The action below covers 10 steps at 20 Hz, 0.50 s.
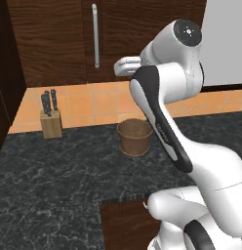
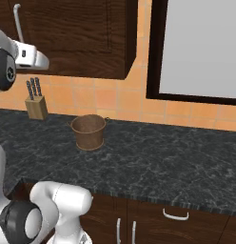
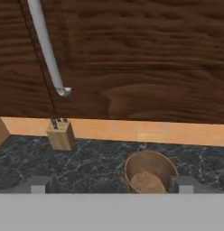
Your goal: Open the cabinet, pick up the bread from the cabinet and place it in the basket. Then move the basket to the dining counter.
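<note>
Gripper (image 3: 112, 184) spread wide, holding nothing — raised to face the shut cabinet (image 1: 54, 39) near its handle (image 1: 95, 36); the basket (image 1: 134, 136) waits mid-worktop below.

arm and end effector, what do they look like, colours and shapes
The arm is glossy white with rounded, bulbous links, a black strip running along one link and dark round joint caps. The end effector has a pale grey-white body and two small, blocky grey fingertips. No cables can be made out, but faint markings can.
</note>
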Available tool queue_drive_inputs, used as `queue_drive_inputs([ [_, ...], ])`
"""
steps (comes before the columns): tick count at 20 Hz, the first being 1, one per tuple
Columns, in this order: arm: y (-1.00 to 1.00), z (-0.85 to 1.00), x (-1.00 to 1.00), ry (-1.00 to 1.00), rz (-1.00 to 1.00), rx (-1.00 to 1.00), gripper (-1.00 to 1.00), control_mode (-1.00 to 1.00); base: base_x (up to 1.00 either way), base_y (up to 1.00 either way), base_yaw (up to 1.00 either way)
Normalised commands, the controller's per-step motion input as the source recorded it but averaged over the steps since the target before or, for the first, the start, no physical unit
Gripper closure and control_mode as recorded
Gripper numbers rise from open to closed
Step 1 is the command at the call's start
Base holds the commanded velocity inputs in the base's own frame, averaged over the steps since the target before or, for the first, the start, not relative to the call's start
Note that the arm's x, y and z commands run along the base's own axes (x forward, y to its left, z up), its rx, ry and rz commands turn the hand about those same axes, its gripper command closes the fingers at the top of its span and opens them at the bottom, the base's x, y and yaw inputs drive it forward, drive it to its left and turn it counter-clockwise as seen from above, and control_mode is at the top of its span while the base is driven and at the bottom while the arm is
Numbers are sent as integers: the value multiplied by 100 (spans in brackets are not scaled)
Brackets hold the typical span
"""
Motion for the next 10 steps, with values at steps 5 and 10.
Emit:
queue_drive_inputs([
  [5, 57, 31, 31, -12, 0, 0, -100, -100, 0, 0, 0],
  [10, 34, 34, 32, 2, 1, -5, -100, -100, 0, 0, 0],
])
